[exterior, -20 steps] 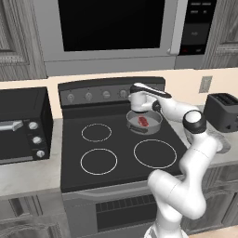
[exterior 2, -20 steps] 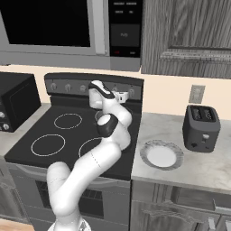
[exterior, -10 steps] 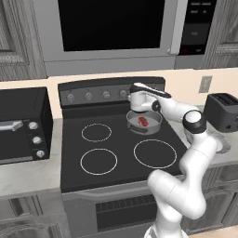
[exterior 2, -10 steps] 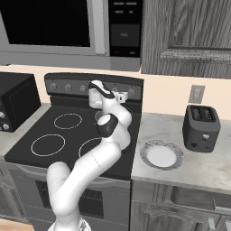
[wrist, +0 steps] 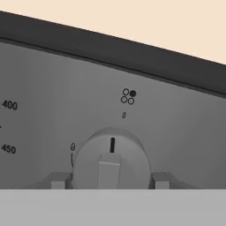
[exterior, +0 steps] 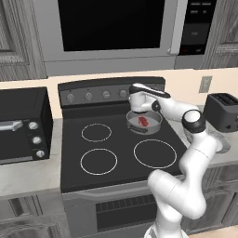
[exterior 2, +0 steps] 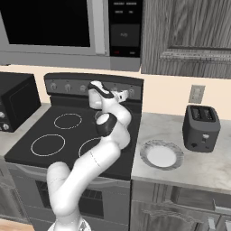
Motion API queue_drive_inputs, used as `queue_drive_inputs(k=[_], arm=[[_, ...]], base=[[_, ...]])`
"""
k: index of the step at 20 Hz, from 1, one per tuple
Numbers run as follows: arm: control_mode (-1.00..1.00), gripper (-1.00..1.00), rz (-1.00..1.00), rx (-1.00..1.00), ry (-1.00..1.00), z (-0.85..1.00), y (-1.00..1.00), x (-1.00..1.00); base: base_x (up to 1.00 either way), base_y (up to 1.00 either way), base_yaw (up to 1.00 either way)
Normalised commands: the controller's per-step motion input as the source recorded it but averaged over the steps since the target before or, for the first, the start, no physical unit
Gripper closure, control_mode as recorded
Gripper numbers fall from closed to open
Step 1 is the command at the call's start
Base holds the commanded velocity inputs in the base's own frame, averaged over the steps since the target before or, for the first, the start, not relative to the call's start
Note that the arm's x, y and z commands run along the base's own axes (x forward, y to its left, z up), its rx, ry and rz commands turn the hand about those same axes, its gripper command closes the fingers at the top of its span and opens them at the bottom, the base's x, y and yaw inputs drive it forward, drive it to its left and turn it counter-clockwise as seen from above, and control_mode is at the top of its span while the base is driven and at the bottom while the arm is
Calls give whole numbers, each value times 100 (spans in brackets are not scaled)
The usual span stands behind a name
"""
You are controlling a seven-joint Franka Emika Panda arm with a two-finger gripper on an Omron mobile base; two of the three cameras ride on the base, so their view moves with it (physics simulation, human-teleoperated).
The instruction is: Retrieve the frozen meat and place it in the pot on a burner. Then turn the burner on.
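We see the stove (exterior: pixel 116 153) with the pot (exterior: pixel 144 122) on its burner at two o'clock, the frozen meat (exterior: pixel 143 122) inside. At twelve o'clock, the claw (wrist: pixel 110 180) is clamped on a knob (wrist: pixel 110 159).

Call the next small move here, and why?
Probably twist the knob off its upright mark. The frozen meat already lies in the pot on the back right burner, and the hand view shows the jaws shut on that knob, one on each side of it, with the burner icon above it marking the back right ring. The knob's pointer stands straight up, so the burner looks off.
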Motion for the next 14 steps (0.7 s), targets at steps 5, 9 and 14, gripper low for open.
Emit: queue_drive_inputs(k=[5,9,14], arm=[[-100,100,3,-38,2,0,16,0],[-100,100,0,-34,6,0,19,0],[-100,100,0,-39,2,-1,28,0]], base=[[0,0,0],[0,0,0],[0,0,0]])
